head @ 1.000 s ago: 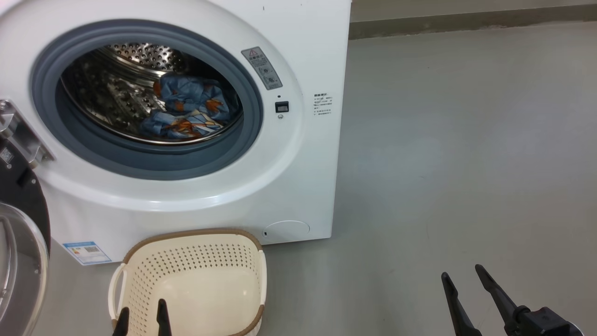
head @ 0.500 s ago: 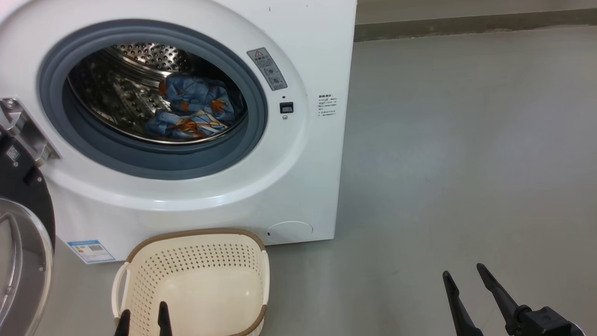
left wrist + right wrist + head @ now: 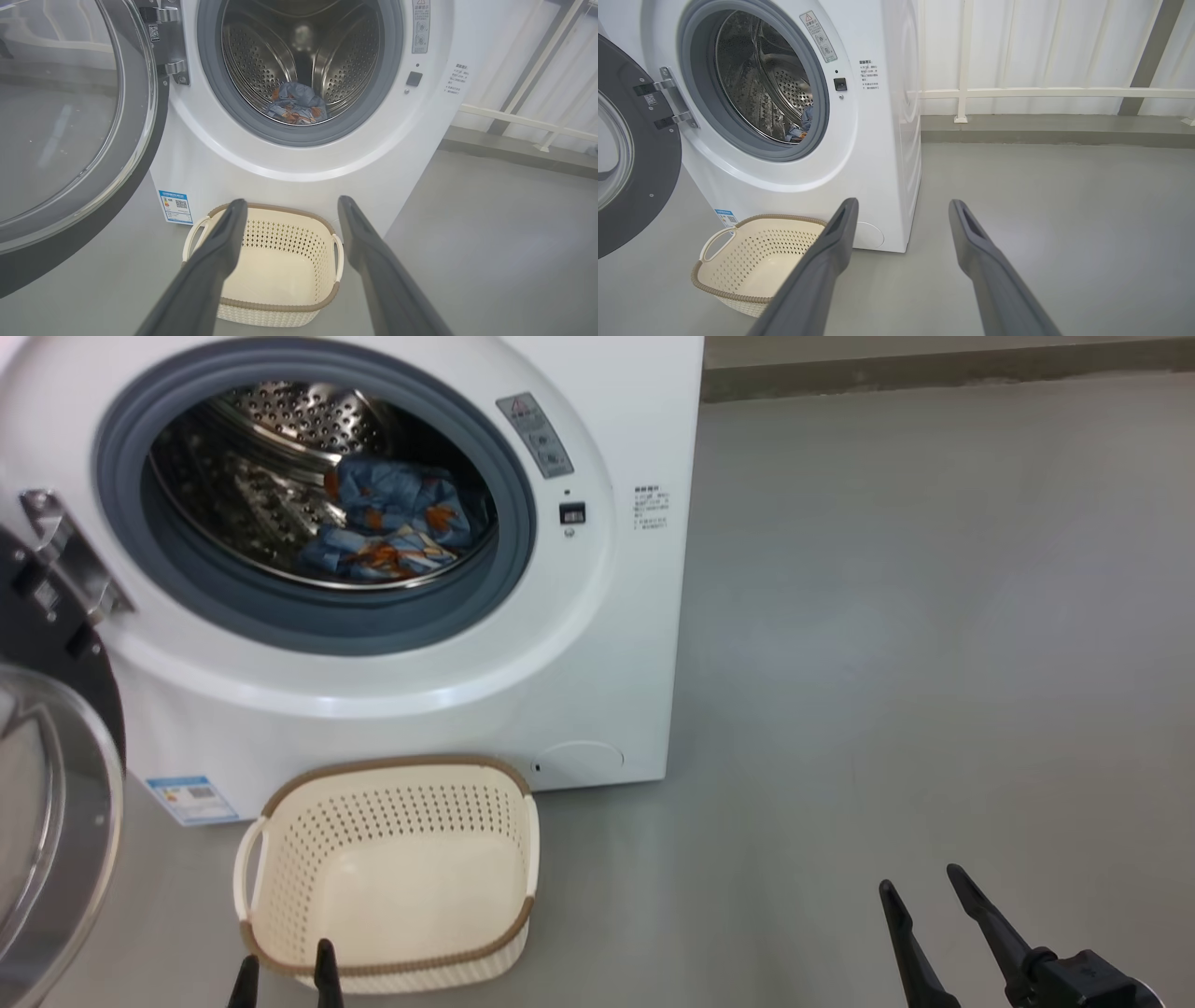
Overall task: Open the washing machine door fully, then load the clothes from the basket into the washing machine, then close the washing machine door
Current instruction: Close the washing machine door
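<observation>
Looking down, you have a plain grey floor (image 3: pixel 887 616) with the washing machine (image 3: pixel 597 663) standing on it. The basket (image 3: pixel 392 765) sits upright just before its front, a handle at either side. Your right wrist view adds a white railing (image 3: pixel 1017 92) beyond the machine. Your left wrist view looks straight into the drum (image 3: pixel 261 56), where the clothes (image 3: pixel 296 105) lie bunched at the bottom. The washing machine door (image 3: pixel 70 130) hangs swung wide to your left. Your left hand (image 3: pixel 286 966) hovers at the basket's near rim, your right hand (image 3: pixel 920 879) over bare floor; both have fingers apart and hold nothing.
</observation>
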